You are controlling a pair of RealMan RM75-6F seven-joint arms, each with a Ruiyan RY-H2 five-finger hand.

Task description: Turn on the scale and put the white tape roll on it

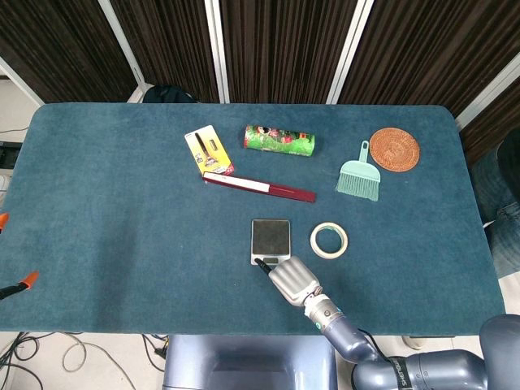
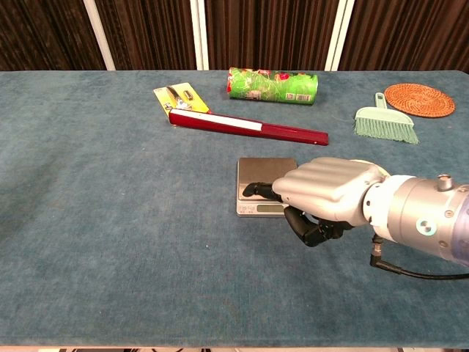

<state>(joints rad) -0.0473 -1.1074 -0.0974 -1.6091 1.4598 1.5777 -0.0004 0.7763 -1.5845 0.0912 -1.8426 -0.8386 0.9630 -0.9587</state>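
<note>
The small silver scale lies in the middle of the blue table. My right hand hovers over the scale's front edge, most fingers curled under, holding nothing. One dark fingertip stretches out onto the left end of the scale's front panel. The white tape roll lies flat just right of the scale, apart from the hand; in the chest view the hand hides it. My left hand appears only at the left edge of the head view.
Behind the scale lies a long red box, with a yellow card pack and a green cylinder further back. A green hand brush and a woven coaster sit at the back right.
</note>
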